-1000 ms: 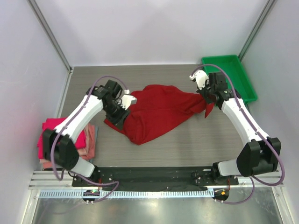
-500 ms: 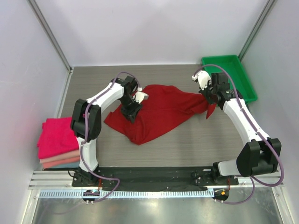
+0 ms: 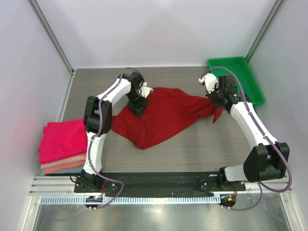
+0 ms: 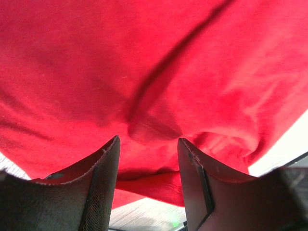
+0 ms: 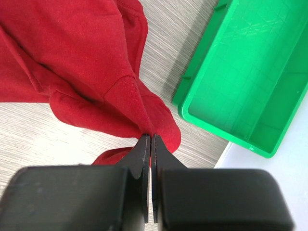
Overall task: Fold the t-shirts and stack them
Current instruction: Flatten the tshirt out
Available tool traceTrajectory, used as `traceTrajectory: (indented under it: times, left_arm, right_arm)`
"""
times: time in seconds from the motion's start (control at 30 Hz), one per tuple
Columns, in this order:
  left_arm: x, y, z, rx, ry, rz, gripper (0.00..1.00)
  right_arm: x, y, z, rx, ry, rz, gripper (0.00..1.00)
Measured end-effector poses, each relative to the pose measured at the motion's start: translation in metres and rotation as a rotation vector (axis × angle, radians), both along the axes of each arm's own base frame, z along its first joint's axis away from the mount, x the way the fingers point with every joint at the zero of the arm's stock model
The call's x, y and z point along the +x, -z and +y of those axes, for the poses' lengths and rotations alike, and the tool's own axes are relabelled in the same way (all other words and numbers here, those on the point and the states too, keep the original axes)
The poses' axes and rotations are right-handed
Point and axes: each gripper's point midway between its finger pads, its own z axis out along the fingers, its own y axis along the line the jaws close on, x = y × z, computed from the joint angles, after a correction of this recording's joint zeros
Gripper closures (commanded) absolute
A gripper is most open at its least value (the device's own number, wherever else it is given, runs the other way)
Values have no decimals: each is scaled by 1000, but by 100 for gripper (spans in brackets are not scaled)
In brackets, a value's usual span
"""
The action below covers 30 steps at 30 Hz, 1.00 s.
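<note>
The large dark crimson t-shirt (image 3: 166,115) lies crumpled in the middle of the table. My right gripper (image 3: 215,101) is shut on its right edge, seen pinched between the jaws in the right wrist view (image 5: 150,135). My left gripper (image 3: 140,102) is open just above the shirt's left part; in the left wrist view (image 4: 148,144) the red cloth (image 4: 144,62) fills the frame beyond the spread fingers. A stack of folded t-shirts (image 3: 62,142), magenta-pink on top with salmon and pale pink beneath, sits at the table's left edge.
A green plastic tray (image 3: 239,77) stands at the back right, close to my right gripper; it also shows in the right wrist view (image 5: 245,72). Grey walls and metal posts enclose the table.
My left arm has swung from near the folded stack up and right onto the red shirt's left part. The shirt's left edge shifted slightly. The right gripper has kept its hold.
</note>
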Motion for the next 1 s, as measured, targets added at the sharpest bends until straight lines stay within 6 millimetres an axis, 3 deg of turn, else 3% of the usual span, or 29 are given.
traceTrajectory:
  times: [0.27,0.53,0.83,0.93,1.0]
  left_arm:
    - [7,15,16,-15,-68,60,50]
    - [4,15,1,-102,-66,115,60]
    - [-3,12,-5,-138,-61,147,78]
    - [-4,13,-5,-136,-64,154,100]
    - [-7,14,-4,-133,-62,164,100]
  right_arm:
    - [0,0,-2,1,5,0,99]
    - [0,0,-4,0,12,1,99]
    - [1,4,-6,0,17,11,99]
    - [1,6,-7,-1,18,18,99]
    - [2,7,-7,-1,19,20,99]
